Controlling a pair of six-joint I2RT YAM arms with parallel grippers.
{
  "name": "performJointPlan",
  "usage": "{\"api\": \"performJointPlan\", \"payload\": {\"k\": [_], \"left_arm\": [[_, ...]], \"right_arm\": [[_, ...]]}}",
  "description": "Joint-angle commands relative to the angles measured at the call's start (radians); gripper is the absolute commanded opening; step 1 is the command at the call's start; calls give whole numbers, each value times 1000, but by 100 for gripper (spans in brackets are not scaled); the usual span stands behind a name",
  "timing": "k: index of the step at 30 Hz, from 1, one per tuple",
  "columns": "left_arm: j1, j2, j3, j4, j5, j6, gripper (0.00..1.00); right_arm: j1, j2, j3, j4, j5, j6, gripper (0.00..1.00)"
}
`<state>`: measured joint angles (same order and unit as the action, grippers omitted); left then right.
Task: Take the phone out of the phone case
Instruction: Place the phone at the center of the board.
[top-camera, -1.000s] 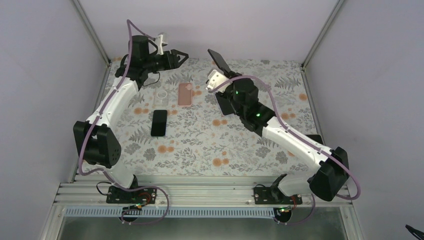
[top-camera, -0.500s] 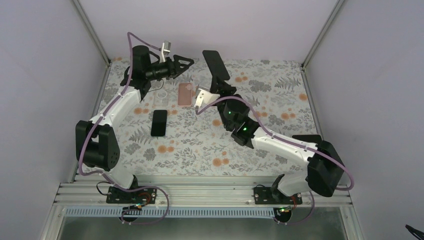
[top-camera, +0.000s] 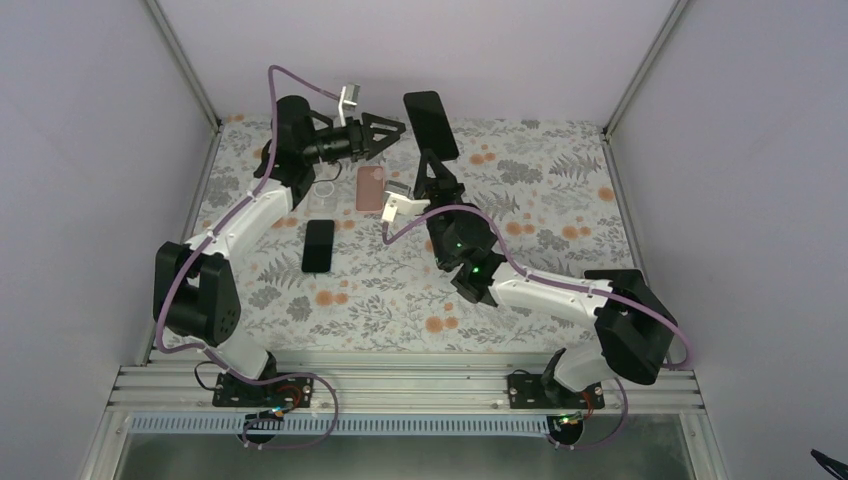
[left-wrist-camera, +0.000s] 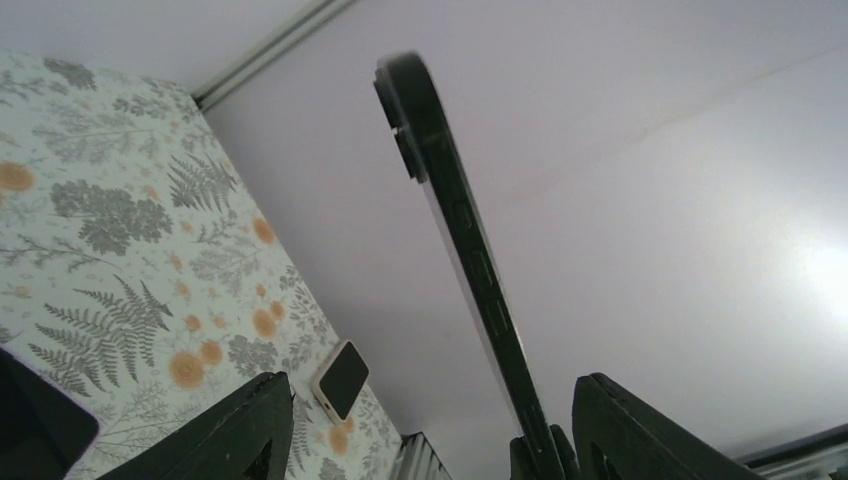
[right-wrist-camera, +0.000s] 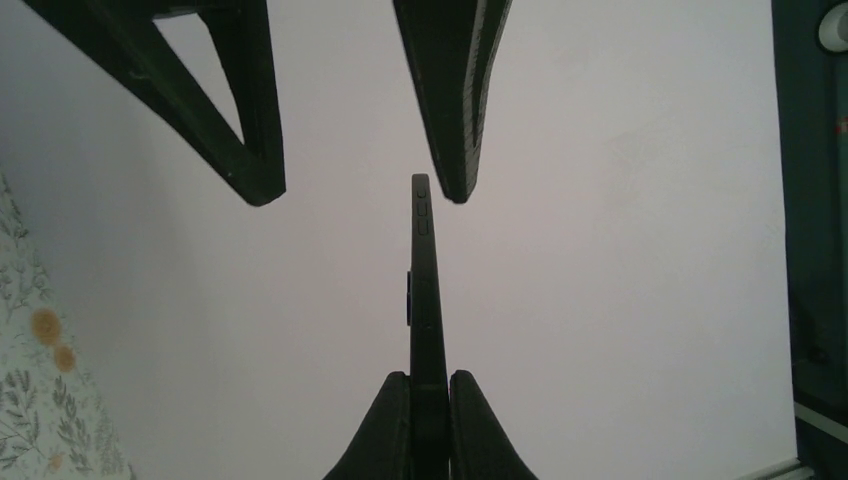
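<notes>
Your right claw (top-camera: 433, 168) is gripping the black phone (top-camera: 430, 122) by its lower end, holding it upright well above the counter (top-camera: 560, 200), near the back wall. No case is on it. Your left claw (top-camera: 390, 136) is hovering just beside the phone's top, fingers spread wide, holding nothing. A pink case (top-camera: 371, 187) and a second phone (top-camera: 319, 245) are lying flat below.

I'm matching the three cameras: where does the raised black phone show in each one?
Top external: raised black phone at upper centre, held up by the right hand.
Left wrist: a slanted dark edge through the middle.
Right wrist: an upright edge at centre.
Shared landmark: floral table cover.
</notes>
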<state>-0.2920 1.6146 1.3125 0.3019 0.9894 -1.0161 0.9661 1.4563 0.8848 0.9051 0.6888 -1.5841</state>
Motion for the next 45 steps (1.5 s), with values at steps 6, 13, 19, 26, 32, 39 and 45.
{"api": "performJointPlan", "payload": {"k": [6,13,19,26,32,39,45], "left_arm": [[-38,-16,37,10,14,11,64],[-47,-2,41,17,17,-3,59],[-51,10,35,72,24,-69,55],[-52,10,14,81,17,-97,44],[-53,14,2,79,9,-108,29],[-48,15,5,70,6,-100,10],[-28,1,16,37,2,-69,2]], "right_arm": [[30,19,-19,157,18,-89,4],[45,27,-34,176,16,-114,4],[63,52,-54,251,8,-179,4],[74,79,-48,265,13,-208,4],[78,90,-46,274,13,-228,4],[80,87,-50,270,13,-222,4],[80,56,-73,214,15,-187,21]]}}
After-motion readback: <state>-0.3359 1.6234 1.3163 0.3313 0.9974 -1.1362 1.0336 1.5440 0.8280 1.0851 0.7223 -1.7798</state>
